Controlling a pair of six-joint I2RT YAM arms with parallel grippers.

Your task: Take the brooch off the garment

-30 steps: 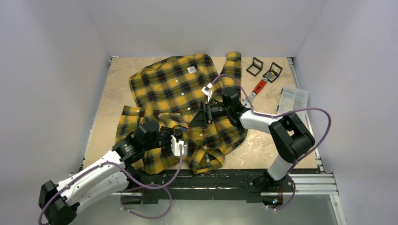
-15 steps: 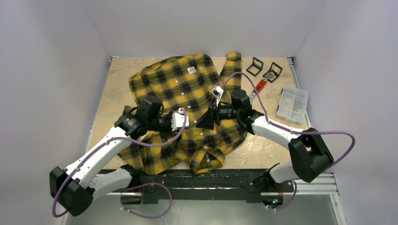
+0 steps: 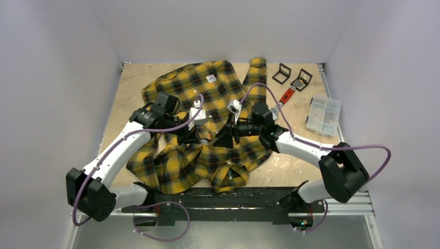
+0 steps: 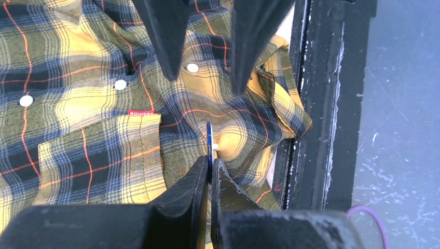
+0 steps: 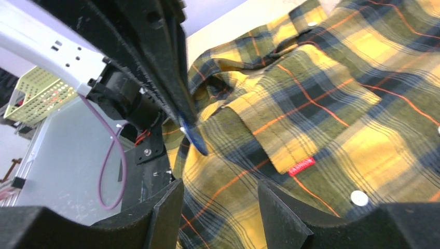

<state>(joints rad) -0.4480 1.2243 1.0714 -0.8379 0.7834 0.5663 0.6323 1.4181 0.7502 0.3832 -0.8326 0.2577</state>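
The yellow and black plaid shirt (image 3: pixel 207 98) lies spread over the table, and fills the left wrist view (image 4: pixel 104 104) and the right wrist view (image 5: pixel 337 104). My left gripper (image 3: pixel 196 138) is over the shirt's middle, shut (image 4: pixel 210 162) on a thin blue brooch (image 4: pixel 209 140) seen edge-on against a raised fold of cloth. The brooch (image 5: pixel 195 138) also shows in the right wrist view, sticking out below a left finger. My right gripper (image 3: pixel 222 139) faces it from the right, open (image 5: pixel 220 189) and empty, its fingers (image 4: pixel 163 36) in the air just short of the brooch.
A clear plastic parts box (image 3: pixel 322 115), two small black frames (image 3: pixel 283 73) and a red-handled tool (image 3: pixel 285 96) lie at the back right. A black rail (image 3: pixel 233 197) runs along the near table edge and shows in the left wrist view (image 4: pixel 321 104).
My left arm has risen slightly over the shirt's middle, ending tip to tip with the right gripper. The right gripper has shifted slightly left.
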